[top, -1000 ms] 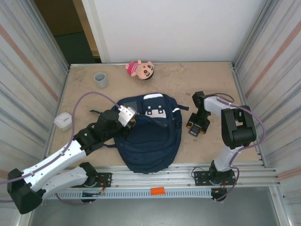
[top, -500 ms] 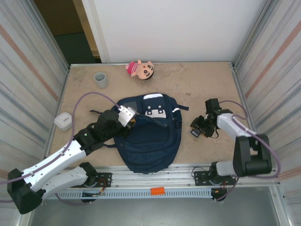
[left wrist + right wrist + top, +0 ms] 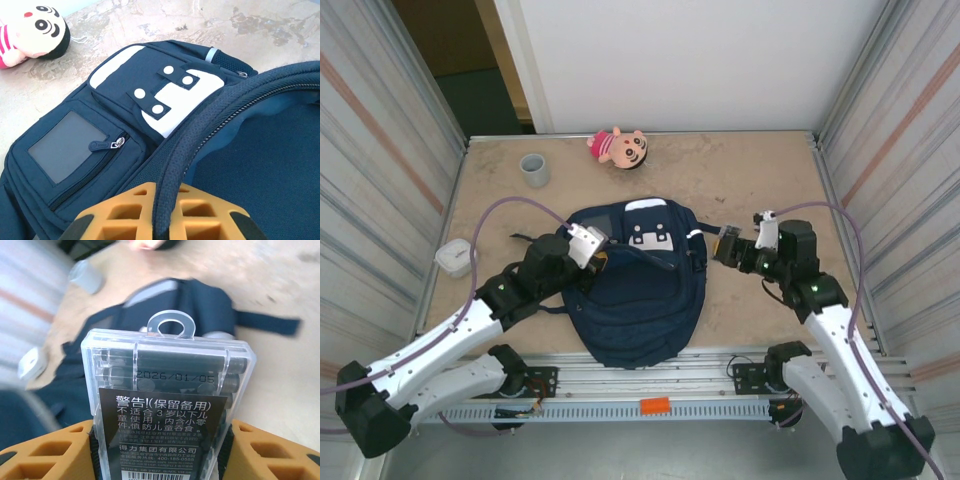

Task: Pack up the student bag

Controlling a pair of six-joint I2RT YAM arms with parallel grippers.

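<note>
The navy student bag (image 3: 645,295) lies flat mid-table with its white buckle patch (image 3: 165,95) facing up. My left gripper (image 3: 601,259) is shut on the bag's padded zipper rim (image 3: 210,117), which runs between its orange fingers (image 3: 125,215). My right gripper (image 3: 738,252) hovers just right of the bag's upper right corner. It is shut on a clear plastic box of dark refills (image 3: 165,390) with a black printed label; in the top view the box (image 3: 725,243) points toward the bag (image 3: 200,305).
A pink plush doll (image 3: 618,147) and a grey cup (image 3: 534,169) sit near the back edge. A small white case (image 3: 454,257) lies at the left. Corrugated metal walls close in both sides. Bare tabletop (image 3: 770,180) stretches right of the bag.
The right arm has lifted the clear box off the table at the right and swung it left toward the bag. The left gripper has kept its hold on the rim.
</note>
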